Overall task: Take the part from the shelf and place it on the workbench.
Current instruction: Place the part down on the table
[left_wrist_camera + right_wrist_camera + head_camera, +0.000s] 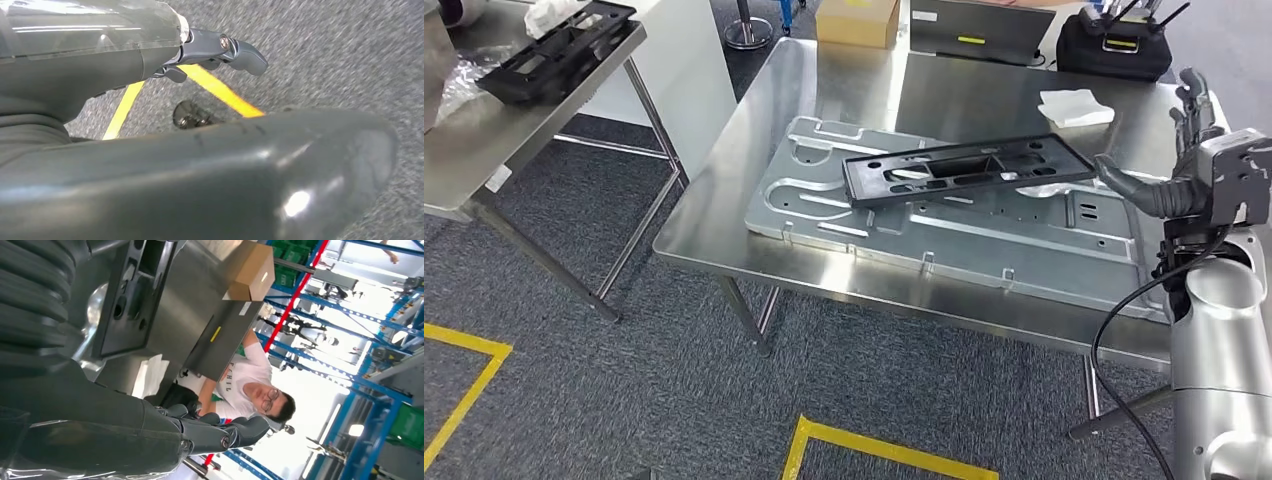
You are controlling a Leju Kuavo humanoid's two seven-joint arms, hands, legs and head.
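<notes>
From the head view, the black part [967, 168] lies flat on the grey stamped metal panel [944, 215] that covers much of the steel desk [724, 235], its long side running roughly along the panel, so by the look of it the placing is done and the part is resting where it was meant to go. The right hand [1189, 165] is raised just beside the part's far end, apart from it, fingers [1192, 105] spread and upright, thumb stuck out toward the part, holding nothing; I'd judge it has let go and is clear. A white cloth [1076, 106] sits behind the part, with a cardboard box [858, 20], a grey case [982, 30] and a black bag [1114, 45] along the back edge. On a second table [524, 130] to the left, more black parts [559, 50] are stacked, likely the supply. In the left wrist view, the left hand [200, 165] hangs over grey carpet [340, 55] crossed by yellow tape [220, 90], fingers loose and holding nothing, simply out of the way. In the right wrist view, the empty right hand shows with its thumb extended, the part and the desk beyond it, and a person [245, 385] in a white shirt at the desk's far side, watching.
</notes>
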